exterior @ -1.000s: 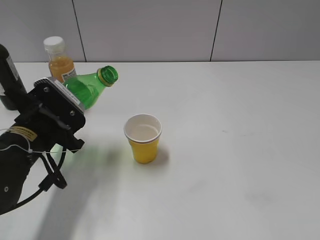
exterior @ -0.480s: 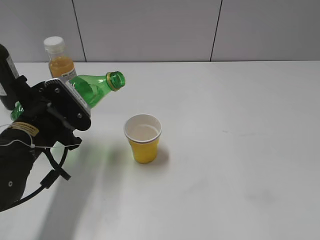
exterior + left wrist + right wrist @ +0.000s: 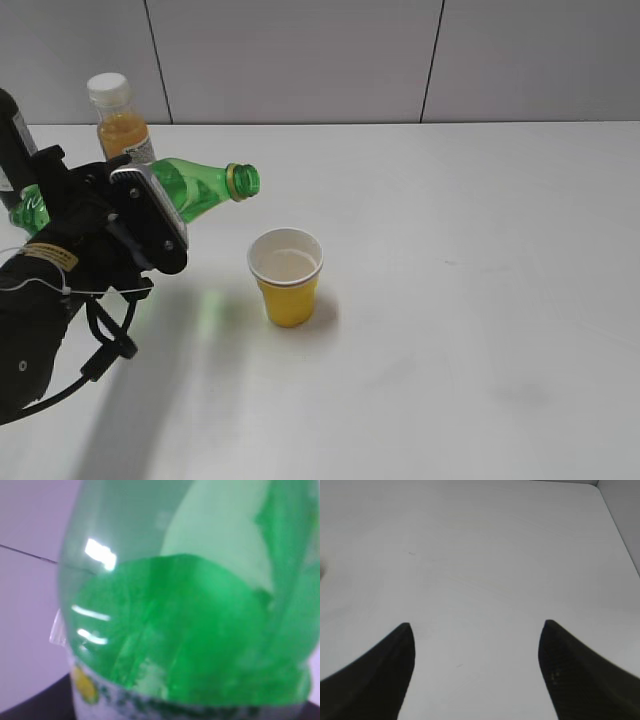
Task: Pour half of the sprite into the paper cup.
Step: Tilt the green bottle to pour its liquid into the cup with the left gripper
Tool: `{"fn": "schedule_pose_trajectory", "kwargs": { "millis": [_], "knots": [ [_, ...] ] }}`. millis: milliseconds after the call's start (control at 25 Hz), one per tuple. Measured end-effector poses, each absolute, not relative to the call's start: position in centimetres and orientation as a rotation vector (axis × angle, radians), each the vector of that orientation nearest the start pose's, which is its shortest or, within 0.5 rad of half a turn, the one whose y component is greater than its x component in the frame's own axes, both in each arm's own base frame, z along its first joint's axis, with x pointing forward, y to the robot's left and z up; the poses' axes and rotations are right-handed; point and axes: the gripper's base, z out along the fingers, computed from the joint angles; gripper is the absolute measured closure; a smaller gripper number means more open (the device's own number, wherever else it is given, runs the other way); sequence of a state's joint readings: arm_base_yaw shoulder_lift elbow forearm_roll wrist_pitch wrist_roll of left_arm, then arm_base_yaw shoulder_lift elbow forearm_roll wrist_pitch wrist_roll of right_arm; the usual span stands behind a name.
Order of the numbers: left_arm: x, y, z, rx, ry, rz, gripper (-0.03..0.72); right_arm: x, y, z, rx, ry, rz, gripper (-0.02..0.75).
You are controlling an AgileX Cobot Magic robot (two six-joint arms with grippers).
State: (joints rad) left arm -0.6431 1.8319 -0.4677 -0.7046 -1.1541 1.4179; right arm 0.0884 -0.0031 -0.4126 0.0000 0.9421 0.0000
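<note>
The sprite point(image 3: 200, 187) lies nearly level above the table point(image 3: 480, 300), its capless mouth toward the paper cup point(image 3: 287, 276) and short of it. The label's writing is blurred and unreadable. The left gripper point(image 3: 120, 225) has its jaws clamped on the bottle's body. The right gripper point(image 3: 476, 645) has its jaws wide apart, empty. Behind stands an orange juice bottle point(image 3: 121, 120).

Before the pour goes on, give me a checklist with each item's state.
1. Left gripper holds the green bottle: ok.
2. Bottle is uncapped: ok.
3. Bottle mouth over the paper cup: not ok, it sits up and to the left of the rim.
4. Cup upright on the table: ok.
5. Right gripper open, holding nothing, away from the cup: ok.
6. Liquid level in the cup: cannot tell.
</note>
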Motion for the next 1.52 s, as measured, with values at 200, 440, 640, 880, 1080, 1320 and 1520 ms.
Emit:
{"fn": "schedule_pose_trajectory", "kwargs": {
  "millis": [200, 440, 640, 880, 1080, 1320, 1520],
  "knots": [
    [25.3, -12.2, 13.0, 1.082, 1.518, 0.900, 0.233, 0.9, 0.1, 26.2, -0.089, 2.009, 0.056, 0.156],
    [25.3, -12.1, 11.7, 1.125, 1.545, 0.916, 0.233, 0.9, 0.1, 26.2, -0.089, 2.009, 0.056, 0.156],
    [25.8, -12.3, 11.9, 1.153, 1.524, 0.962, 0.233, 0.9, 0.1, 26.2, -0.089, 2.009, 0.056, 0.156],
    [26.8, -13.0, 12.7, 1.149, 1.479, 1.006, 0.233, 0.9, 0.1, 26.2, -0.089, 2.009, 0.056, 0.156],
    [26.8, -13.0, 12.7, 1.197, 1.454, 1.045, 0.233, 0.9, 0.1, 26.2, -0.089, 2.009, 0.056, 0.156],
    [26.8, -13.0, 12.7, 1.246, 1.427, 1.084, 0.233, 0.9, 0.1, 26.2, -0.089, 2.009, 0.056, 0.156],
    [26.8, -13.0, 12.7, 1.271, 1.412, 1.104, 0.233, 0.9, 0.1, 26.2, -0.089, 2.009, 0.056, 0.156]
  ]
}}
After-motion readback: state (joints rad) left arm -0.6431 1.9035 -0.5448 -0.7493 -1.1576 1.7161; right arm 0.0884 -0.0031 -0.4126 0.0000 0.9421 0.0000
